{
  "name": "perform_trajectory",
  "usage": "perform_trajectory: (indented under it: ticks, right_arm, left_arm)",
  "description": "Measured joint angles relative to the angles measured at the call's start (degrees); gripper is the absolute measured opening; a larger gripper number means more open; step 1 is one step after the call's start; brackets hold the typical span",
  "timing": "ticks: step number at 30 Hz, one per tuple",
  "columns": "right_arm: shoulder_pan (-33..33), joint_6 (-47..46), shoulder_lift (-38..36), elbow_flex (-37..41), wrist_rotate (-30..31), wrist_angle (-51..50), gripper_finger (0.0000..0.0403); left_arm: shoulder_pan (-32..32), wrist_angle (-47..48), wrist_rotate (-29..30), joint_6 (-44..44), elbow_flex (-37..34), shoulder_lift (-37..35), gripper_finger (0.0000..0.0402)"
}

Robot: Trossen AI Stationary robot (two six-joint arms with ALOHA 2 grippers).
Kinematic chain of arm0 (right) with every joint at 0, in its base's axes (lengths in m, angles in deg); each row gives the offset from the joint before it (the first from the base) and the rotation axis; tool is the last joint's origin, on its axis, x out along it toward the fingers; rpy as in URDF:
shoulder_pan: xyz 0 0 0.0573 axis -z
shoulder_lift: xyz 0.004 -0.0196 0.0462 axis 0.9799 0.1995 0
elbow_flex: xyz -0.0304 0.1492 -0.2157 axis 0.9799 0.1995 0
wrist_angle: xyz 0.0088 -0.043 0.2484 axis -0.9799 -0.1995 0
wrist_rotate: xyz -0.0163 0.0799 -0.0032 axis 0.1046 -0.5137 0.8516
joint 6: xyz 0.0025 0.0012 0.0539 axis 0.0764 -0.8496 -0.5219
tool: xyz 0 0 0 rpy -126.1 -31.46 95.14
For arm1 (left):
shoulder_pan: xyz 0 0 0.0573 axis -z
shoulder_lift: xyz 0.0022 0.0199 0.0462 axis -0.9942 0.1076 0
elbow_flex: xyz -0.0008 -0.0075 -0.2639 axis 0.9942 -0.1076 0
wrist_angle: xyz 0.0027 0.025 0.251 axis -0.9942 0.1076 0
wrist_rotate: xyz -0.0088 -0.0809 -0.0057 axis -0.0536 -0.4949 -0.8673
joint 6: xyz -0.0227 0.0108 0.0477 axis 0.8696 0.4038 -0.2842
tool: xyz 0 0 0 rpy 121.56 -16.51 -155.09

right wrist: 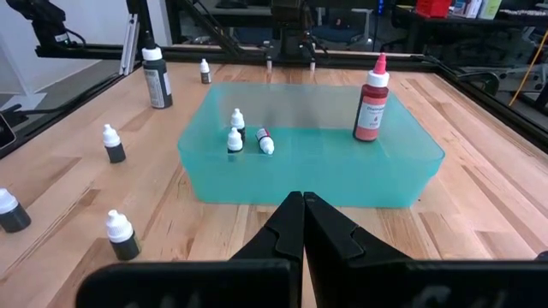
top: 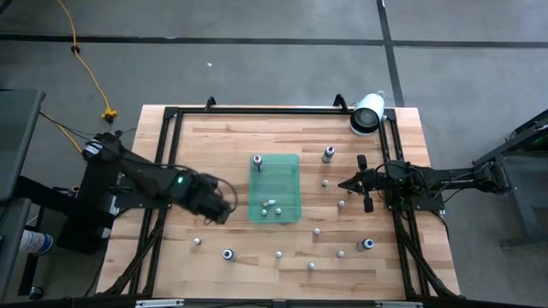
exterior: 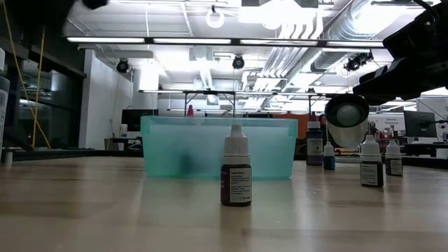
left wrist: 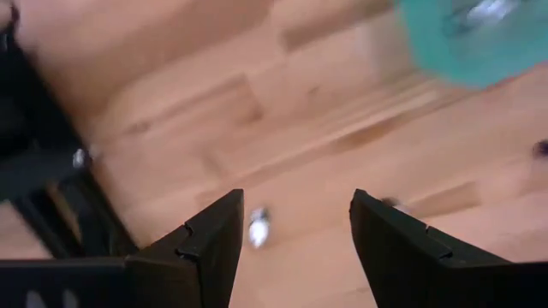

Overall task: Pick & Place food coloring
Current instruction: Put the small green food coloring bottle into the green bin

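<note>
The left gripper [top: 221, 208] hangs with fingers spread, empty, left of the translucent green tray [top: 276, 187]; the right gripper [top: 348, 182], pressed together, points at the tray from its right. Food coloring bottles [top: 325, 154] stand scattered across the wooden table [top: 257, 265], several inside the tray. A white cylinder [top: 367, 113] lies at the far right corner.

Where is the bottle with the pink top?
The pink-topped bottle stands upright inside the green tray, in a far corner from the right gripper. From above it is in the tray's back left corner.
</note>
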Motion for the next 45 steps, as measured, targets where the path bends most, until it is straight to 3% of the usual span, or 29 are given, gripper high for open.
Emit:
perform_trajectory:
  ticks: [9, 20, 45]
  right_arm:
    - [0.0, 0.0, 0.0, -0.02, 0.0, -0.02, 0.0]
    - [-0.02, 0.02, 0.0, 0.0, 0.0, -0.02, 0.0]
    - [-0.02, 0.0, 0.01, 0.0, 0.01, -0.04, 0.0]
  left_arm:
    - [6.64, -7.29, -5.44, 10.43, -10.97, -1.52, 0.0204]
    - [12.05, -21.95, -7.67, 19.86, -20.94, -1.48, 0.0204]
    - [12.01, -27.56, -14.43, 17.0, -22.55, 6.43, 0.0204]
